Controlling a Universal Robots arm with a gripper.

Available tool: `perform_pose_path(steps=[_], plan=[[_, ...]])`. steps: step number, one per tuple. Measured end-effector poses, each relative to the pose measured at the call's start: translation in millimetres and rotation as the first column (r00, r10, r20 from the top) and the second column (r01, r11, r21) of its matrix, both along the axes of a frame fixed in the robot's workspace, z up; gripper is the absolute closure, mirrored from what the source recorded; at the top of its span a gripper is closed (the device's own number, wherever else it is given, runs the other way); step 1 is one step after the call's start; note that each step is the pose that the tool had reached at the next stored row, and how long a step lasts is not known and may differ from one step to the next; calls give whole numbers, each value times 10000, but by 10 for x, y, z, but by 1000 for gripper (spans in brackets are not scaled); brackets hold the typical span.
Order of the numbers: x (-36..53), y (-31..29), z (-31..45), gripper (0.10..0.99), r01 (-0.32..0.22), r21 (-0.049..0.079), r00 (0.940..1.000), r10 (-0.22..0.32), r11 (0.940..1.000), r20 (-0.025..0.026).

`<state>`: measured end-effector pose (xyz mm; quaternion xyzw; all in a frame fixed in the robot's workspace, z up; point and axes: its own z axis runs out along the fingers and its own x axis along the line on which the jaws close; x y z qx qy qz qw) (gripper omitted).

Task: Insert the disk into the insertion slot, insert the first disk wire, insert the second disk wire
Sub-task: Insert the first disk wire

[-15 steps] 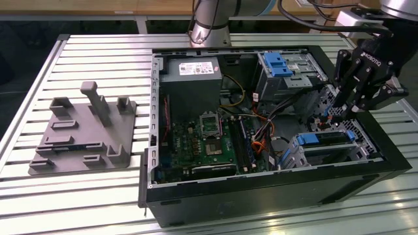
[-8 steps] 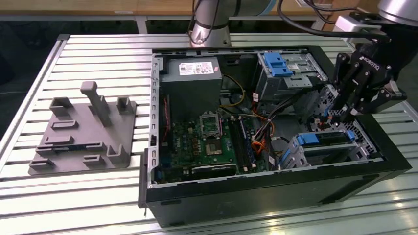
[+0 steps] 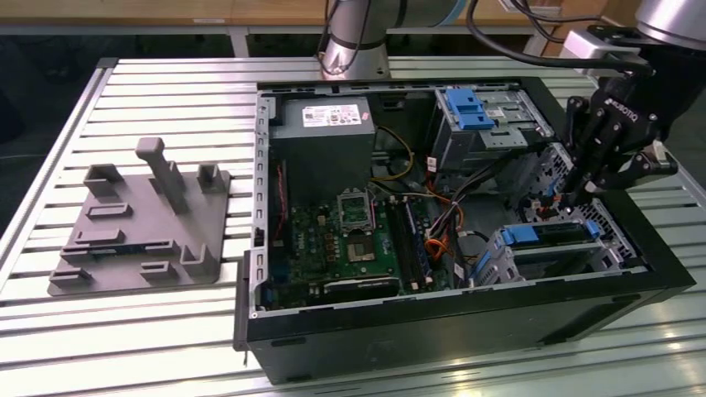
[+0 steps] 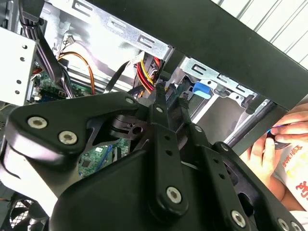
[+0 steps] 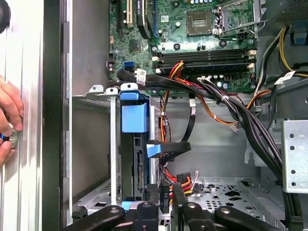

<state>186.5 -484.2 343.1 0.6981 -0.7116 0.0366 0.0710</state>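
The disk sits inside the insertion slot (image 3: pixel 498 263) at the case's near corner on the exterior view's right; its blue carrier (image 3: pixel 548 235) (image 5: pixel 134 117) shows at the mouth. My gripper (image 3: pixel 576 197) (image 5: pixel 165 193) (image 4: pixel 171 96) reaches down into the case just behind the disk. Its fingers are close together on a black wire plug (image 5: pixel 165 198) with red and yellow leads (image 5: pixel 184 179). A flat wire with a blue end (image 5: pixel 155 149) lies against the disk's rear edge; whether it is plugged in I cannot tell.
A bundle of black cables (image 5: pixel 226 103) crosses above the slot toward the motherboard (image 3: pixel 353 248). A taller cage with a blue latch (image 3: pixel 472 109) stands at the back. A person's hand (image 5: pixel 7 120) (image 4: pixel 284 134) rests outside the case wall. A grey fixture plate (image 3: pixel 144 223) lies on the exterior view's left.
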Motion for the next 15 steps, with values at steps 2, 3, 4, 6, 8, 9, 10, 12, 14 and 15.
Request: perform_pose_path(steps=[2,3,4,6,8,9,10,12,14,15], plan=[[0,0,-4,824,16,1,10000,-16,10000,0],[0,0,-7,824,23,2,10000,-23,10000,0],[0,0,-8,824,30,1,10000,-30,10000,0],[1,0,-12,824,43,0,10000,-43,10000,0],[1,0,-17,824,51,2,10000,-51,10000,0],[1,0,-19,824,53,2,10000,-53,10000,0],[1,0,-21,824,54,1,10000,-54,10000,0],[1,0,-25,824,54,1,10000,-54,10000,0],[2,0,-29,824,54,1,10000,-54,10000,0],[2,0,-31,824,54,1,10000,-54,10000,0]])
